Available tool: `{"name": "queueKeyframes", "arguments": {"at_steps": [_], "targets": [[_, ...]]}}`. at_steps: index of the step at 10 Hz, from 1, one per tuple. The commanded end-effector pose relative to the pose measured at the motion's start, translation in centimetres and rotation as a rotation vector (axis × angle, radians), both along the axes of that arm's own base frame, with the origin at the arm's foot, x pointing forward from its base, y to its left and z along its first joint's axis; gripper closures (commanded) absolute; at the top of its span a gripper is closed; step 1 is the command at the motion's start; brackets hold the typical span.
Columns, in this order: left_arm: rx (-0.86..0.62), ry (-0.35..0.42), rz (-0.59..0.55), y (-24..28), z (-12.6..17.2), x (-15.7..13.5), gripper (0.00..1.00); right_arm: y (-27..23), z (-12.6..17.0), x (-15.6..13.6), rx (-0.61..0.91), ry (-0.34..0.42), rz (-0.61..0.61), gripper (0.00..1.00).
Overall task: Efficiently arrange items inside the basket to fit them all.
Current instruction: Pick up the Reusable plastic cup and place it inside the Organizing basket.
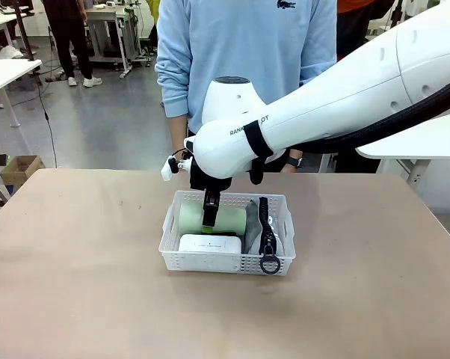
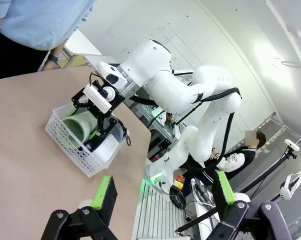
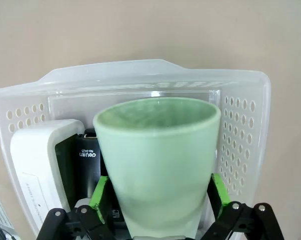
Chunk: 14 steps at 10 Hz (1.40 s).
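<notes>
The white basket [image 1: 229,263] sits mid-table. Inside it, the pale green cup [image 1: 226,218] lies on its side at the back left. The white flat box [image 1: 210,243] is at the front left. The grey pouch [image 1: 268,233] stands on edge along the right wall. My right gripper [image 1: 210,217] reaches down into the basket. In the right wrist view its green pads [image 3: 99,192] flank the cup [image 3: 158,160] with slight gaps, so it looks open. The black stapler [image 3: 86,160] lies beside the cup, next to the box [image 3: 35,170]. My left gripper [image 2: 163,192] hangs open and bare, far from the basket [image 2: 65,142].
A person in a light blue sweatshirt [image 1: 247,52] stands at the far edge of the table, right behind the basket. Bare brown tabletop [image 1: 75,262] surrounds the basket on all sides. The right arm [image 1: 322,105] spans the upper right of the front view.
</notes>
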<state>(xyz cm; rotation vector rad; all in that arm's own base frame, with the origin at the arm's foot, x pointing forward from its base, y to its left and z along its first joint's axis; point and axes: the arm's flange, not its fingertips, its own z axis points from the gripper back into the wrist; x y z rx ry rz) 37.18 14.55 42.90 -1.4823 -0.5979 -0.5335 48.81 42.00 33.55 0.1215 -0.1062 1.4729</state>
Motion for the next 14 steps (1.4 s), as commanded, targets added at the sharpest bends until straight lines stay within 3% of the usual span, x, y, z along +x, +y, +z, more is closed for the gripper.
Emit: {"name": "queueKeyframes", "arguments": {"at_steps": [1,9,12,13,14], "targets": [[-0.004,-0.007,-0.001,-0.1,0.1,-0.3,0.00,0.6,0.6,0.0,-0.026,-0.007,-0.007,0.00],[-0.004,-0.007,-0.001,-0.1,0.1,-0.3,0.00,-0.5,2.1,-0.8,-0.002,-0.032,-0.004,0.00],[-0.004,-0.007,-0.001,-0.1,0.1,-0.3,0.00,-6.4,8.3,-2.1,0.053,-0.060,-0.076,0.00],[-0.004,-0.007,-0.001,-0.1,0.1,-0.3,0.00,-9.8,11.2,-3.1,0.096,-0.023,-0.089,0.00],[-0.004,-0.007,-0.001,-0.1,0.1,-0.3,0.00,-13.2,13.0,-3.6,0.156,0.089,-0.126,0.00]]}}
